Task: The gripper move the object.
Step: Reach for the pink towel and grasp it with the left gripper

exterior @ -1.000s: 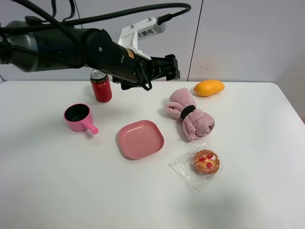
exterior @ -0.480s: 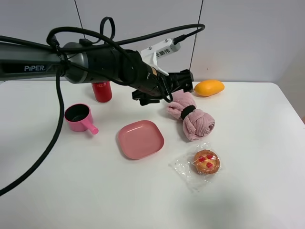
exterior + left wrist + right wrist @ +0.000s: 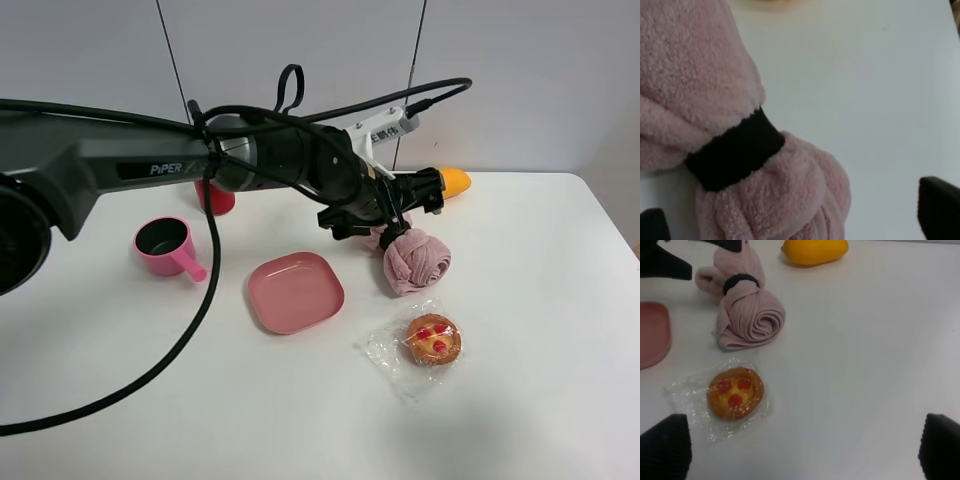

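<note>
Overhead cam: the left end effector is hanging over the far end of the pink towel roll. The roll is lying right of the tabletop middle, closer to the far edge. A mango is sitting just behind it by the far edge, a wrapped tart is lying toward the near edge, and a pink plate is sitting around the middle.

Left wrist cam: its fingers are sitting wide apart w/ the towel and its black band between them, not clamping anything afaict.

Right wrist cam: the right end effector is also sitting spread apart, gripping nothing, w/ the towel, tart and mango all in its view.
</note>
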